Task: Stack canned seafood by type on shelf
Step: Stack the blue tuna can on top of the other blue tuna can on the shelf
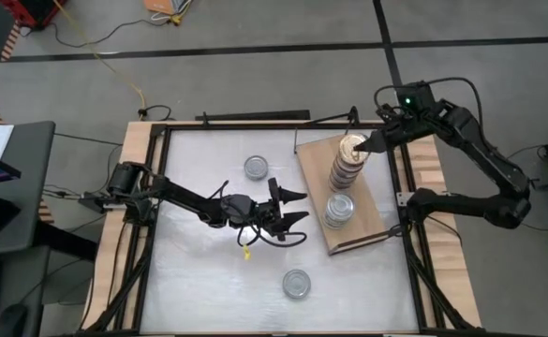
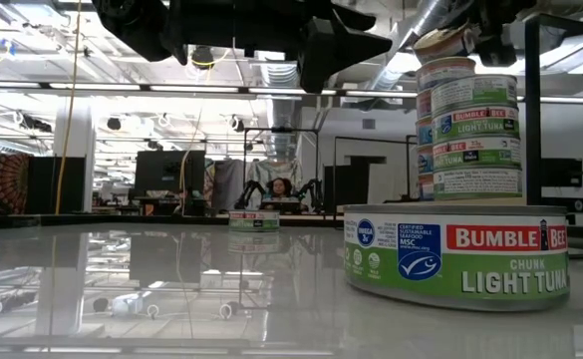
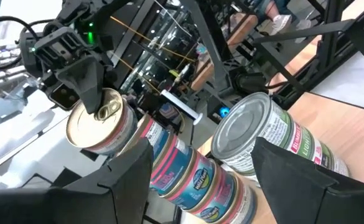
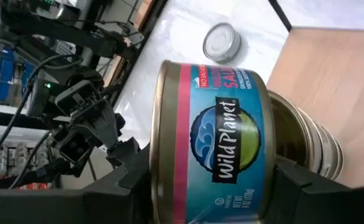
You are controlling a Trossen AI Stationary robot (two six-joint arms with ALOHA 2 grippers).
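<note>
The right gripper (image 1: 367, 146) clasps a gold-lidded salmon tin (image 1: 352, 147) at the top of the taller stack (image 1: 346, 167) on the shelf (image 1: 375, 212), and that tin appears to sit slightly off-centre, though the tilt is hard to judge. If the fingers release or drag sideways, the column could topple onto the shorter tuna stack (image 1: 339, 209) beside it. The left gripper (image 1: 292, 208) hangs empty and spread over mid-table, with two tins still loose there.

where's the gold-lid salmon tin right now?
The gold-lid salmon tin sits atop the taller stack at the far end of the shelf, on the table's right side in the high view, between the fingers of the right gripper; a shorter silver-lid stack stands nearer.
</note>
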